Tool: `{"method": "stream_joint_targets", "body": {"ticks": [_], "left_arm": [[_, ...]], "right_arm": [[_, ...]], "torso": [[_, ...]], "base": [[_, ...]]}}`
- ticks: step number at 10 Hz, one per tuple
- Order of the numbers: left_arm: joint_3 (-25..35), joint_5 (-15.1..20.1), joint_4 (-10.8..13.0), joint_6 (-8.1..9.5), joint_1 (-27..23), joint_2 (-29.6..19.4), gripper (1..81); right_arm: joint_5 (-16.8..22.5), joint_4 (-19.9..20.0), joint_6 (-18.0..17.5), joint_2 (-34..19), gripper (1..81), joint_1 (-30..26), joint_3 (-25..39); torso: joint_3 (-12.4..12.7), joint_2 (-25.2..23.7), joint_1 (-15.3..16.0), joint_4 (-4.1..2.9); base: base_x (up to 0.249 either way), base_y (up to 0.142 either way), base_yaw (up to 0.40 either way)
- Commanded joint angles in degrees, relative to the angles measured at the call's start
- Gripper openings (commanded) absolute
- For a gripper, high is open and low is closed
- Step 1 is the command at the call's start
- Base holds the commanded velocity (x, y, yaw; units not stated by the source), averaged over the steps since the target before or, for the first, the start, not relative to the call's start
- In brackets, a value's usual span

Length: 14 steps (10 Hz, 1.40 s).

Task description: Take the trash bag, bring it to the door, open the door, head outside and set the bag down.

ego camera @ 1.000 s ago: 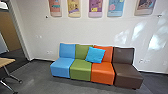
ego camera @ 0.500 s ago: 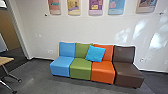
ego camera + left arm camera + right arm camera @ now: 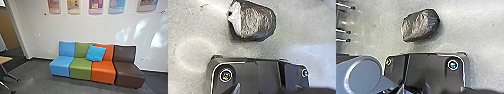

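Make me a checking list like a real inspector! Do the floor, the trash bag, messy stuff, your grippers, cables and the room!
Surface: grey floor.
Job's things: dark, crinkled trash bag, seen in both wrist views; on the floor, not held.
Clutter: blue cushion leaning, tilted, where the green and orange seat backs meet.
Grippers: open or shut, cannot tell.
Cables: nothing seen that is surely a cable.
Surroundings: row of blue, green, orange and brown seats along a pale wall; posters above; table and doorway at the head view's left.
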<state>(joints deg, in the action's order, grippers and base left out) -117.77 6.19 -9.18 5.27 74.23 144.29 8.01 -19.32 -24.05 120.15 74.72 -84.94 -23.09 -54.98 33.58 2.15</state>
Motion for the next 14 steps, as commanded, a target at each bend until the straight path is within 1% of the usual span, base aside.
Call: {"method": "stream_joint_targets", "body": {"ticks": [1,2,4,6,8,11,12,13,14], "left_arm": [[0.7,4.79,-1.54,0.09,-5.63,-1.8,81.1],[0.7,5.06,-1.54,0.09,-6.32,-1.8,81.1],[0.7,5.15,-2.33,0.09,-7.73,-1.89,81.1],[0.61,5.15,-2.42,0.09,-8.79,-1.89,81.1],[0.09,5.15,-3.12,0.18,-9.4,-1.89,81.1],[-1.23,5.15,-4.88,0.09,-10.89,-1.8,81.1],[-1.23,6.27,-5.66,0.18,-12.12,-1.8,81.1],[-1.41,8.31,-6.38,0.09,-13.7,-1.8,81.1],[-1.58,11.54,-8.65,0.1,-15.8,-1.98,81.1]], "right_arm": [[2.45,0.95,-0.21,-4.01,81.1,-4.7,2.42],[2.54,0.95,-0.21,-4.19,81.1,-4.79,2.51],[2.54,0.95,-0.38,-4.71,81.1,-5.22,2.51],[2.8,1.74,-0.38,-4.72,81.1,-7.33,2.6],[6.92,2.18,-0.38,-4.11,81.1,-10.06,3.39],[7.37,2.45,-0.65,-3.22,81.1,-11.73,3.39],[7.98,2.62,-0.65,-3.31,81.1,-12.0,3.39],[8.16,2.62,-0.82,-3.49,81.1,-12.0,3.48],[8.07,2.62,-1.43,-4.27,81.1,-12.0,3.92]], "torso": [[0.0,-5.42,3.5,0.0],[-0.02,-7.52,4.8,0.0],[-2.87,-11.65,7.41,0.0],[-5.29,-15.17,9.59,0.0],[-8.0,-19.13,12.06,0.0],[-12.77,-25.51,16.13,0.0],[-14.78,-27.69,17.53,0.0],[-16.35,-29.53,18.69,0.0],[-22.68,-37.29,23.65,0.0]], "base": [[0.0,0.0,0.0],[0.0,0.0,0.0],[0.0,0.0,0.0],[0.0,0.0,0.0],[0.0,0.0,0.0],[0.0,0.0,0.0],[0.0,0.0,0.0],[0.0,0.0,0.0],[0.0,0.0,0.0]]}}
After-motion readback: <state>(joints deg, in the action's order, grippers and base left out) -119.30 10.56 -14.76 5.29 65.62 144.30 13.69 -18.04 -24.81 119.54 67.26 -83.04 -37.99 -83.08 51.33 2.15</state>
